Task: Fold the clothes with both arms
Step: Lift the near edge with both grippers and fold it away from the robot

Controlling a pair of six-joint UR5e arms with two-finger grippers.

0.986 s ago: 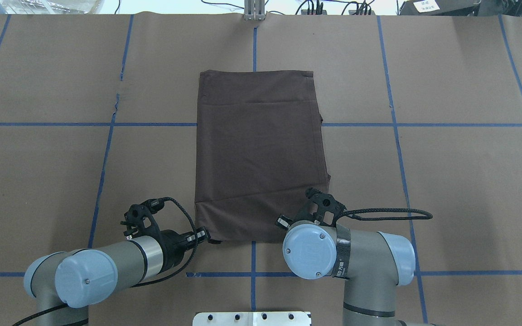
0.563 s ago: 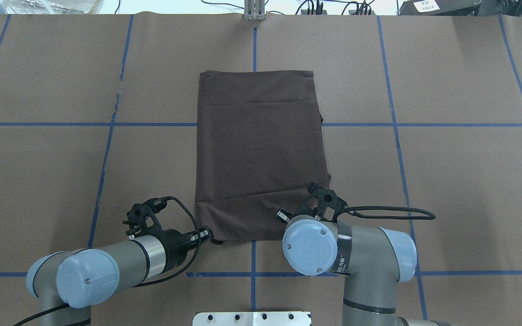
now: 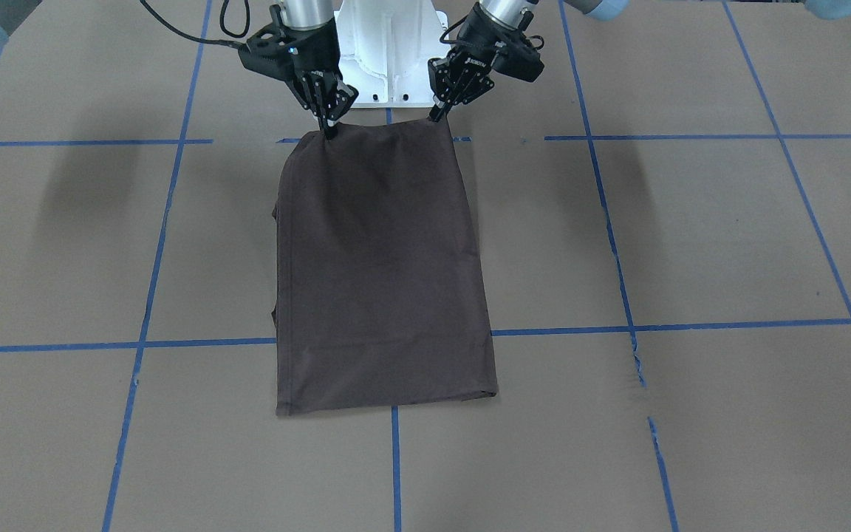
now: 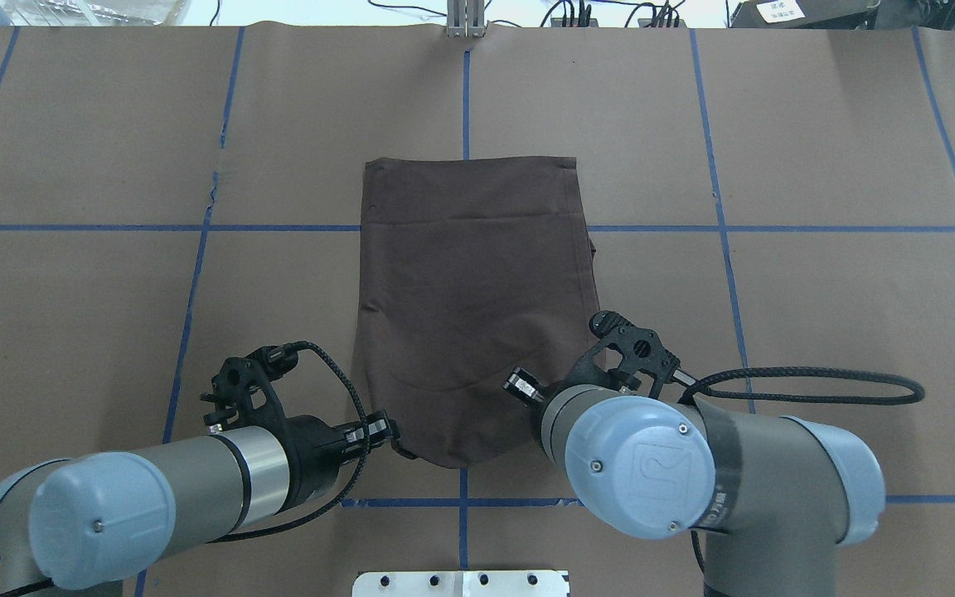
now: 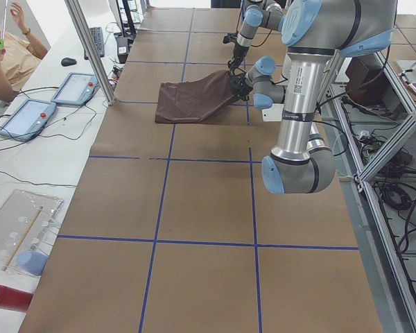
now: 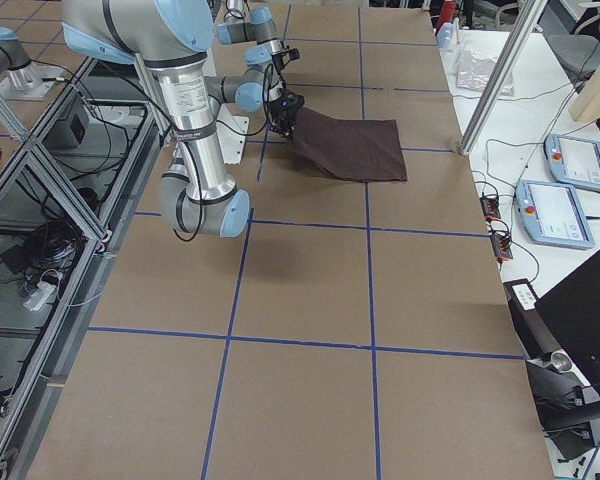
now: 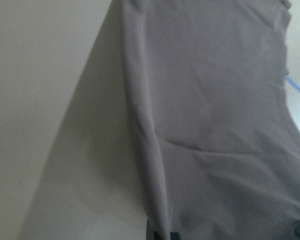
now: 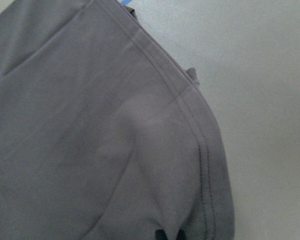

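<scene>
The left hand [image 3: 439,114] and right hand [image 3: 327,131] each pinch a near corner of the T-shirt [image 3: 381,273], its far end flat on the worktop [image 3: 691,236].

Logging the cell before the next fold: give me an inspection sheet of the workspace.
Surface: brown paper with blue tape grid.
Job's things: dark brown T-shirt folded narrow, near edge lifted, far end flat.
Clutter: nothing seen.
Grippers: left gripper and right gripper each shut on a near T-shirt corner.
Cables: black braided cable loops out to the robot's right, off the T-shirt.
Surroundings: touchscreen pendants and a person at the side bench.
</scene>
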